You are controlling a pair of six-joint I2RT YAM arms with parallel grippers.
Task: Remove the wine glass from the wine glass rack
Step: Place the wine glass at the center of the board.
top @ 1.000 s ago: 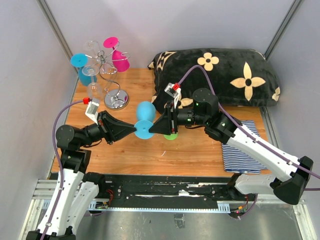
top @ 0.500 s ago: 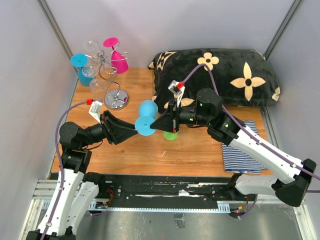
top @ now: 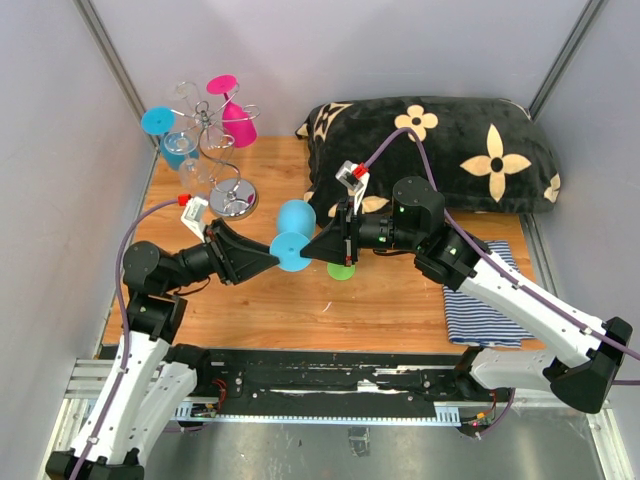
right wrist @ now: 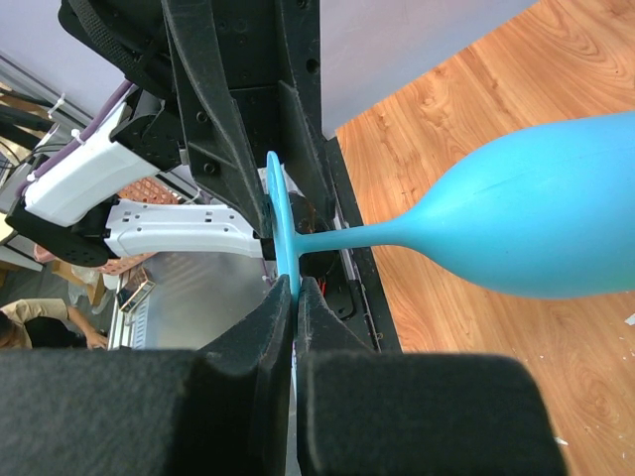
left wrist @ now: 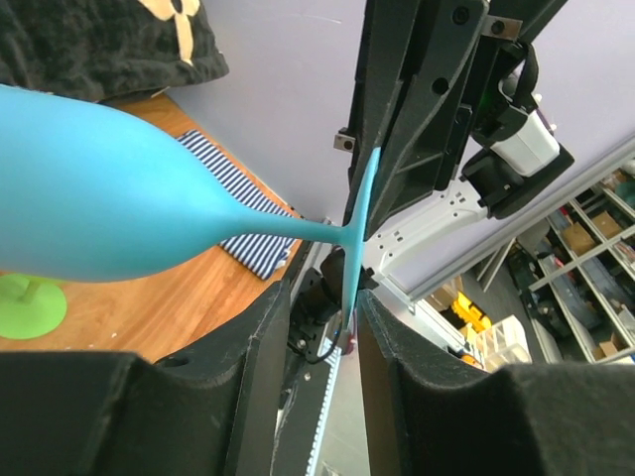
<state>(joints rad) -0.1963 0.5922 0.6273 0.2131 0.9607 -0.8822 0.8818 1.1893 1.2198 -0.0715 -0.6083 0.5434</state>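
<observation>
A light blue wine glass (top: 291,234) lies on its side in the air above the wooden table, between my two grippers. My right gripper (top: 312,252) is shut on the rim of its round foot, seen in the right wrist view (right wrist: 295,288), with the bowl (right wrist: 536,218) to the right. My left gripper (top: 274,257) is open; its jaws stand apart on either side of the foot's edge (left wrist: 319,302), the bowl (left wrist: 99,198) to the left. The silver wire wine glass rack (top: 213,140) stands at the back left on its chrome base (top: 232,198).
On the rack hang a blue glass (top: 160,133), a pink glass (top: 236,116) and clear glasses (top: 190,176). A green glass foot (top: 342,272) rests on the table under the right gripper. A black flowered pillow (top: 450,145) lies at the back, a striped cloth (top: 480,300) at the right.
The blue glass has stayed almost in place with the right gripper. The left arm has hardly moved, its jaws staying around the foot.
</observation>
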